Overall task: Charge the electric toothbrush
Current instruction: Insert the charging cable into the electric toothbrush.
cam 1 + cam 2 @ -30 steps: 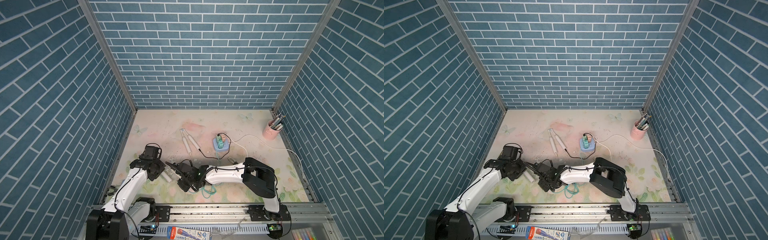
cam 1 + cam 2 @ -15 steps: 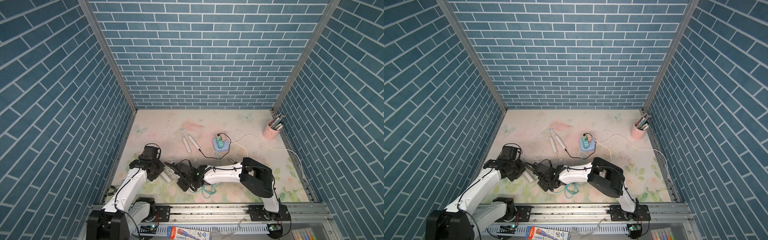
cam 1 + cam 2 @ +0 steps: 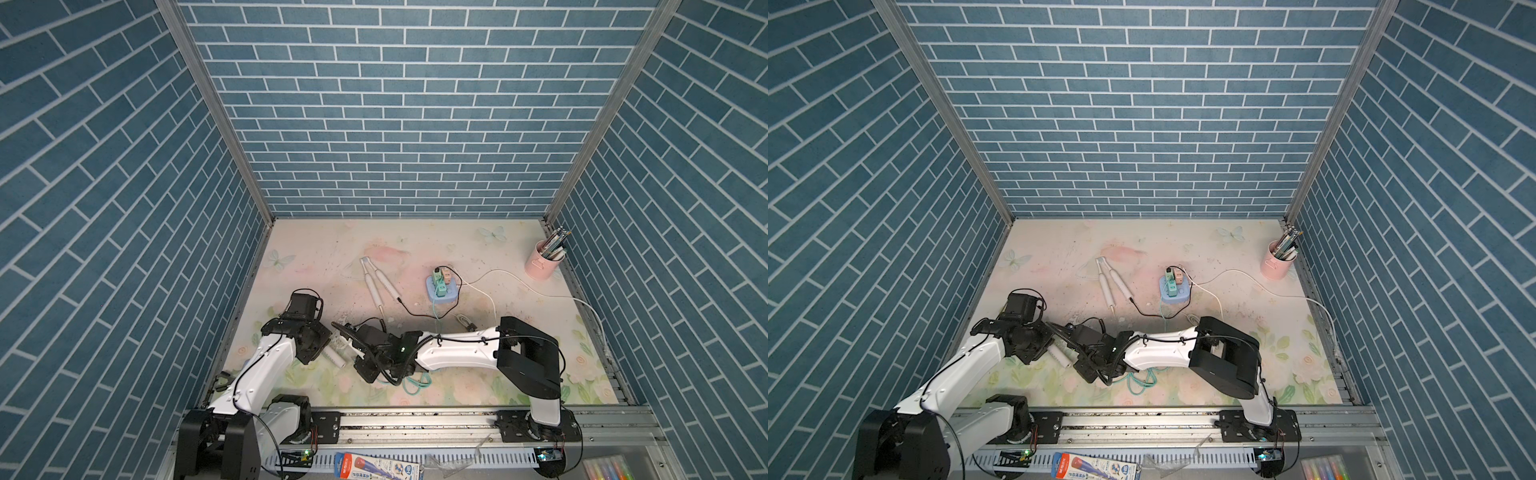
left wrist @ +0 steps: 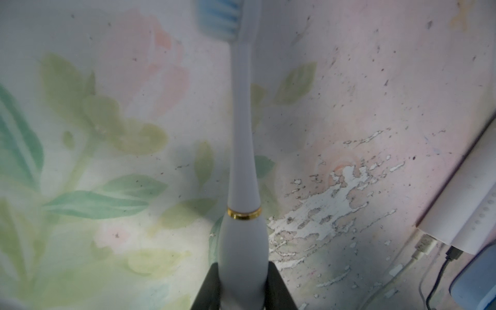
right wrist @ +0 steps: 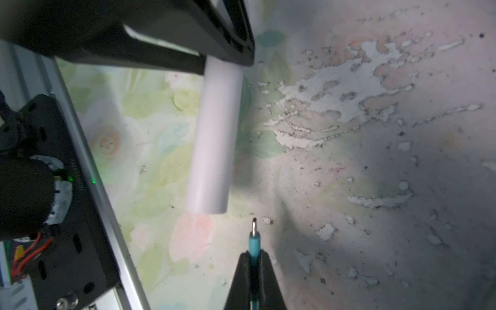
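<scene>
Read the surface (image 3: 478,249) as a dial, with twelve at the back wall. Both arms meet near eight o'clock.

The left claw (image 4: 243,271) is pressed onto the fat part of the electric toothbrush (image 4: 243,161), pinching it just below the gold ring. The brush is held lying nearly level over the surface. Its blue bristles point away from the wrist, and its flat base sticks out toward four o'clock in both top views (image 3: 335,357) (image 3: 1059,355).

The right claw (image 5: 253,257) is squeezed shut on the teal plug (image 5: 253,240), with the bare metal tip poking out. That tip sits just beside the brush's base (image 5: 206,206), a little off its line and not touching. Only worn floral surface shows in the gap.

The right forearm (image 3: 457,353) stretches across from four o'clock, and its wrist hides the claw in both top views. Loops of teal cable (image 3: 417,380) lie beside that wrist at six o'clock.

Near the centre stands a blue charging hub (image 3: 442,291). A black cable (image 3: 415,314) runs from it to one of two spare toothbrushes (image 3: 372,286) lying at eleven o'clock. A white cable (image 3: 519,286) trails toward three o'clock. A pink cup (image 3: 544,264) of pens stands in the two o'clock corner, well apart.
</scene>
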